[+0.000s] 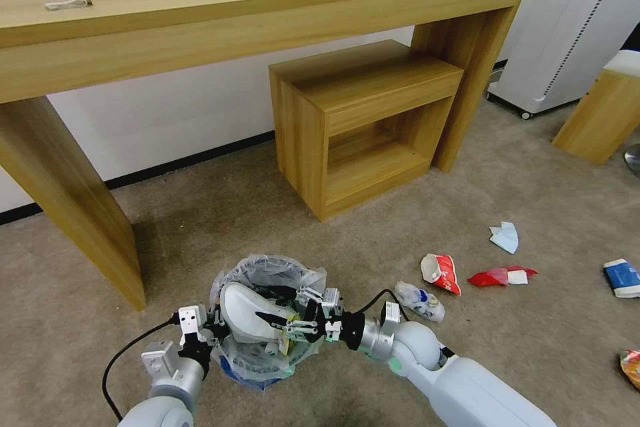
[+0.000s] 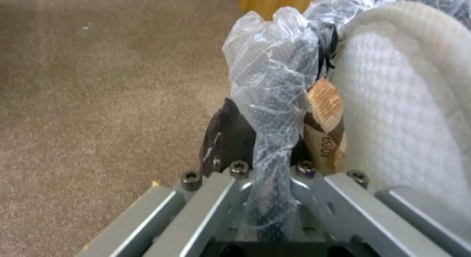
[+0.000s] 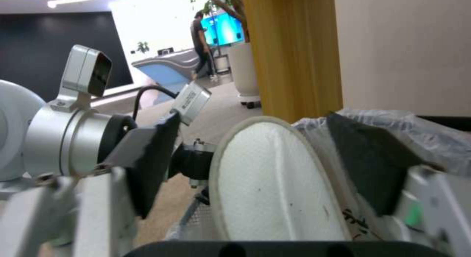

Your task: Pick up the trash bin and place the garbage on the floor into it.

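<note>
The long wooden table [image 1: 267,7] and the small shelf unit [image 1: 363,123] stand against the wall, the carpet [image 1: 220,227] in front of them. The trash bin [image 1: 267,320] sits low before the robot, upright, mouth up. The left gripper [image 1: 212,328] is clamped on its rim and plastic liner [image 2: 267,102]. The right gripper [image 1: 283,321] hangs over the mouth, jaws spread around a white slipper [image 1: 243,310], which stands on end, long axis near vertical, poking above the rim. It could tip out if the bin tilts. A bottle [image 1: 419,299], red wrappers [image 1: 443,272], a mask [image 1: 505,237] and a cup [image 1: 621,277] lie to the right.
</note>
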{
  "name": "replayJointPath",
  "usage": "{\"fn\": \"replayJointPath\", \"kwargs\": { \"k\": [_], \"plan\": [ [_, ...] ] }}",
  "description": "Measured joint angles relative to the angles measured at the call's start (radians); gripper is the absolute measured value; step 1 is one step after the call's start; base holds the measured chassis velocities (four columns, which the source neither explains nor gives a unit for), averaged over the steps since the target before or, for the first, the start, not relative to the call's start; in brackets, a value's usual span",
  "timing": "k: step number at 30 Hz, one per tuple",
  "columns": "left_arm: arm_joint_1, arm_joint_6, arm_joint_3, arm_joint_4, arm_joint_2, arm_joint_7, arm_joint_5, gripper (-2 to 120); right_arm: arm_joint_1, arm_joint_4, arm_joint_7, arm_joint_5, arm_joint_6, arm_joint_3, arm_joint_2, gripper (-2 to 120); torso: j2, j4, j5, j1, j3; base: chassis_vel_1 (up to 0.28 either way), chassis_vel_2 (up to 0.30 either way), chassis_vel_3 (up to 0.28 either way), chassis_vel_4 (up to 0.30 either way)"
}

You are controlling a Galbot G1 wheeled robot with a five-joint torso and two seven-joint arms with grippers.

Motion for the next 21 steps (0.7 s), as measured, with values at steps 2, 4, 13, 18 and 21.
{"fn": "replayJointPath", "kwargs": {
  "k": [2,4,13,18,21],
  "plan": [
    [0.000,0.000,0.000,0.000,0.001,0.000,-0.001,1,-0.001,0.000,0.000,0.000,0.001,0.003,-0.001,85,0.000,0.0000,0.0000,0.000,0.000,0.000,0.000,0.000,0.000],
    [0.000,0.000,-0.002,0.000,0.002,0.000,-0.003,1,-0.004,0.005,0.008,0.003,0.001,0.013,-0.002,96,0.000,0.0000,0.0000,0.000,0.000,0.000,0.000,0.000,0.000],
    [-0.007,-0.004,-0.015,0.017,0.006,-0.002,-0.011,1,-0.042,0.082,0.217,0.022,-0.011,0.067,0.004,100,0.000,0.0000,0.0000,0.000,0.000,0.000,0.000,0.000,0.000],
    [-0.008,-0.009,-0.019,0.021,0.007,-0.002,-0.013,1,-0.056,0.114,0.315,0.023,-0.019,0.097,0.016,100,0.000,0.0000,0.0000,0.000,0.000,0.000,0.000,0.000,0.000],
    [-0.009,-0.009,-0.022,0.022,0.008,-0.003,-0.016,1,-0.067,0.138,0.390,0.017,-0.032,0.128,0.023,100,0.000,0.0000,0.0000,0.000,0.000,0.000,0.000,0.000,0.000]
  ]
}}
